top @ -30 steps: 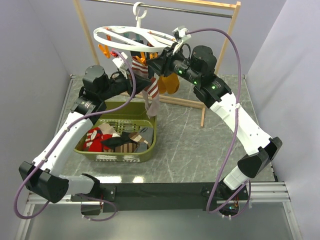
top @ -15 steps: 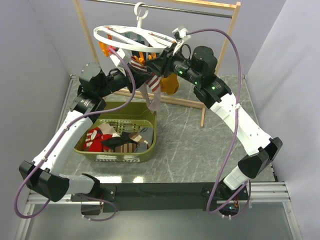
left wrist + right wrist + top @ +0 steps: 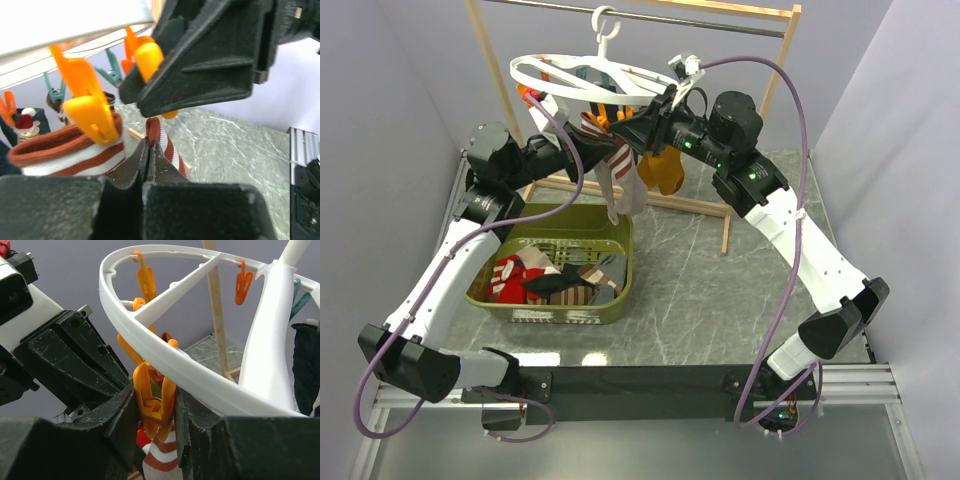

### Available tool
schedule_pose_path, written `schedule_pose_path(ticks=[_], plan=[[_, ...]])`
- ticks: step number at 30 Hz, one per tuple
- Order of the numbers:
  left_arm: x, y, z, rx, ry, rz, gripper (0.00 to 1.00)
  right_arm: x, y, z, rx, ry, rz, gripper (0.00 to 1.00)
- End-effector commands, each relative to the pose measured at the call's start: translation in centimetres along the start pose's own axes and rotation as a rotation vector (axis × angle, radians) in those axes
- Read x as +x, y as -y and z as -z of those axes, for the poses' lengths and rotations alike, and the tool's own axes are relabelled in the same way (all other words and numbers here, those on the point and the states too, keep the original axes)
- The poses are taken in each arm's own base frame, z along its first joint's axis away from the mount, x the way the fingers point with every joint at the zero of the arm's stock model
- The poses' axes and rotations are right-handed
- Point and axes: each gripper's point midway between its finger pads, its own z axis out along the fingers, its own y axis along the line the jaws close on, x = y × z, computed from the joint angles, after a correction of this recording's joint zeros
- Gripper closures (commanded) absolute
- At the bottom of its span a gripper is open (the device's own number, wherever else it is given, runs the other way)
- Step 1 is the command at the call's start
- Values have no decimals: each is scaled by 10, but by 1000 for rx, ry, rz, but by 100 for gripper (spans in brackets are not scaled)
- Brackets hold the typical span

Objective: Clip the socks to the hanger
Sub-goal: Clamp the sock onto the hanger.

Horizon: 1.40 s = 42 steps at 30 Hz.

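Observation:
The white oval hanger [image 3: 535, 75] hangs by its hook from the rack bar; its ring fills the right wrist view [image 3: 200, 371]. My left gripper [image 3: 601, 151] is shut on the red-and-white striped cuff of a taupe sock [image 3: 624, 190], held up just under the ring [image 3: 161, 142]. My right gripper [image 3: 633, 128] is shut on an orange clip [image 3: 156, 400], its fingers squeezing the clip's two handles. The striped cuff [image 3: 164, 457] sits right below that clip's mouth. A second striped cuff [image 3: 70, 152] hangs pinched in a neighbouring orange clip [image 3: 91, 112].
A green basket [image 3: 620, 290] below holds several other socks. The wooden rack frame [image 3: 745, 130] stands behind. A mustard sock [image 3: 666, 170] hangs by my right wrist. A dark navy sock [image 3: 305, 365] and teal clips [image 3: 114, 62] hang on the ring.
My left gripper has lifted the sock cuff up, close under the clip. My right gripper has risen slightly with the clip; the ring has shifted a little.

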Motion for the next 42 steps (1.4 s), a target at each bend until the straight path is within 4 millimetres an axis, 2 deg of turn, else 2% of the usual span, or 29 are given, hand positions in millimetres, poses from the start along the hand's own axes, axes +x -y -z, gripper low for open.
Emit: schedule_pose_path(ticks=[1,8,24,33,42], plan=[[-22,17,1,97,49,-85,99,-35,-29,17,-87,82,44,100],[-17,25,-2,174,16,-94,99,-38,-31,18,-118,86,25,100],[-26,15,-14,180,31,-108,99,-39,-33,14,-148,96,25,100],[-32,16,-10,190,56,-128,99,-36,-31,13,-140,88,23,100],[-17,21,-6,220,10,-120,99,-43,-29,11,-135,101,35,100]])
